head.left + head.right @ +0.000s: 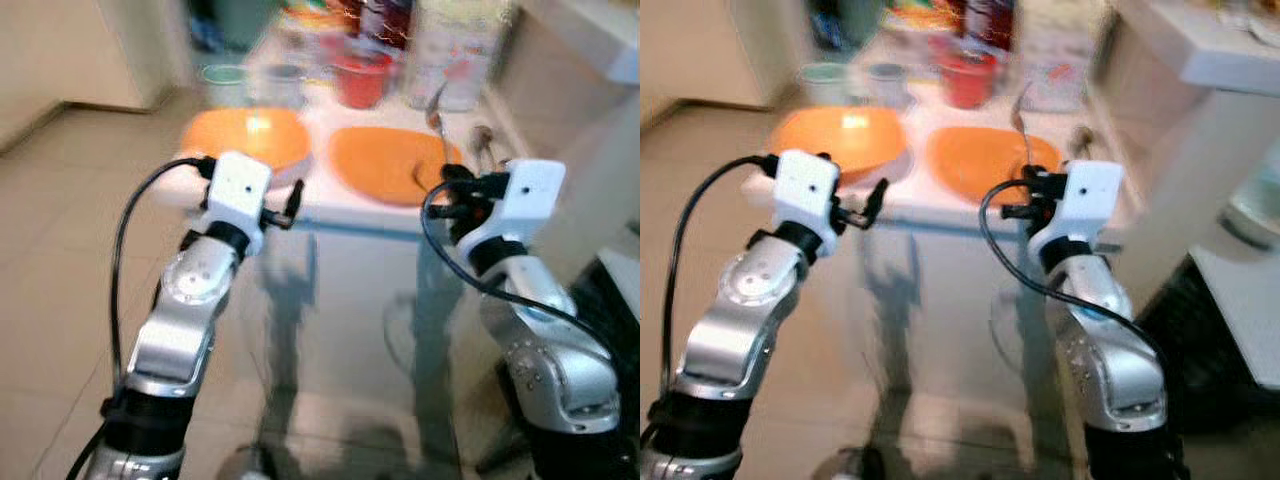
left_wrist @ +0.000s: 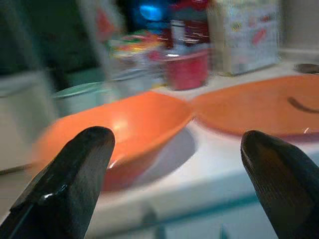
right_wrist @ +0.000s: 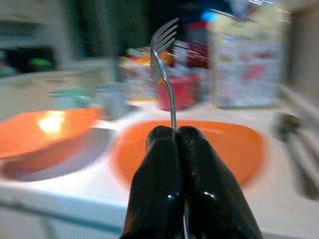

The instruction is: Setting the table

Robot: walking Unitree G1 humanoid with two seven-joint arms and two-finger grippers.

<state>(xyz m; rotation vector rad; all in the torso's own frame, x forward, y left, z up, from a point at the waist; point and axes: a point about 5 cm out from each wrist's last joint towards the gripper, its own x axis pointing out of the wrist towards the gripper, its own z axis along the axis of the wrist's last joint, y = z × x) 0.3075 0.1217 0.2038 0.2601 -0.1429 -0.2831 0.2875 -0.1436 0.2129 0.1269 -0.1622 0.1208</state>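
My right gripper [image 3: 174, 133] is shut on the handle of a metal fork [image 3: 167, 74], which stands upright with its tines up. It hovers at the near edge of the white table [image 1: 340, 210], just in front of an orange plate [image 1: 385, 165]. My left gripper [image 2: 175, 134] is open and holds nothing. It sits near the table edge in front of an orange bowl [image 1: 245, 135], which lies to the left of the plate. The frames are blurred.
Behind the plate stand a red cup [image 1: 360, 80], a pale green cup [image 1: 222, 75], a box [image 3: 244, 64] and other blurred packages. Cutlery [image 1: 482, 140] lies on the table's right side. A white counter [image 1: 1200, 60] is to the right, tiled floor to the left.
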